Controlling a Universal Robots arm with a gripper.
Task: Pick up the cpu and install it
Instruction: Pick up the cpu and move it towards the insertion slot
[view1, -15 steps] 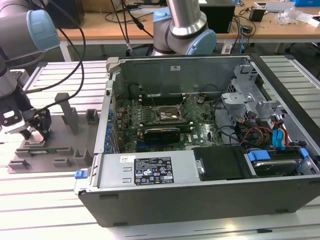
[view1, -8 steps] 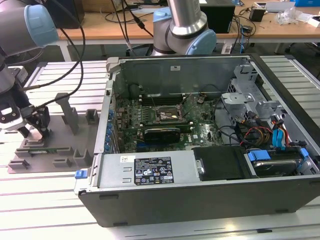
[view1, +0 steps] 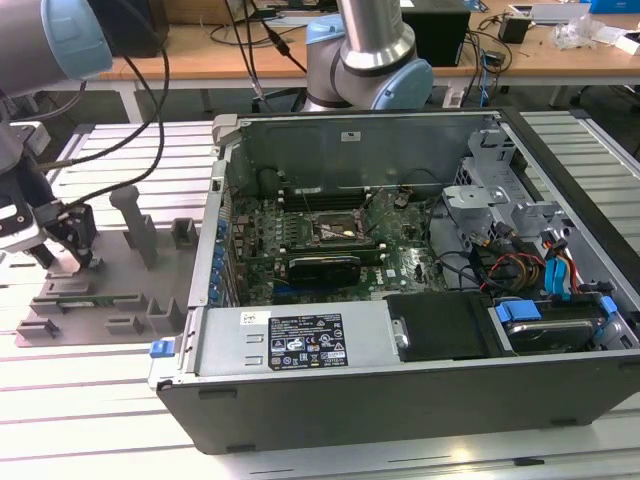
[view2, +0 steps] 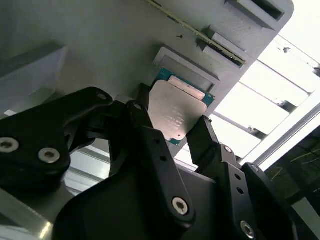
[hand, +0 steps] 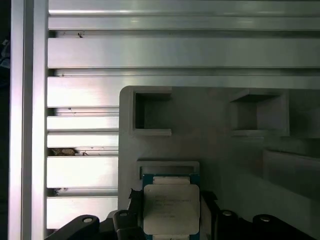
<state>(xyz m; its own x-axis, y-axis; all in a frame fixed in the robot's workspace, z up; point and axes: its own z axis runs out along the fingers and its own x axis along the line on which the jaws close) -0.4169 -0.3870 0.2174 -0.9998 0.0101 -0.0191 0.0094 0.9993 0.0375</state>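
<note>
Fingers (view2: 150, 145) closed against two opposite edges of the cpu (view2: 176, 107), silvery top facing the camera in both wrist views. Cpu at its shallow recess in the grey fixture plate (hand: 210, 140), on the slatted aluminium table (hand: 150, 50). In the exterior view, gripper (view1: 70, 252) low over that plate at the exterior view's left; open computer case (view1: 420, 400) well apart toward the right, black-framed socket (view1: 333, 228) on the motherboard inside.

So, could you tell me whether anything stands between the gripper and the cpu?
Nothing visible does. In the first wrist view the gripper is right at the cpu, which it holds just above its pocket of the grey fixture block.
</note>
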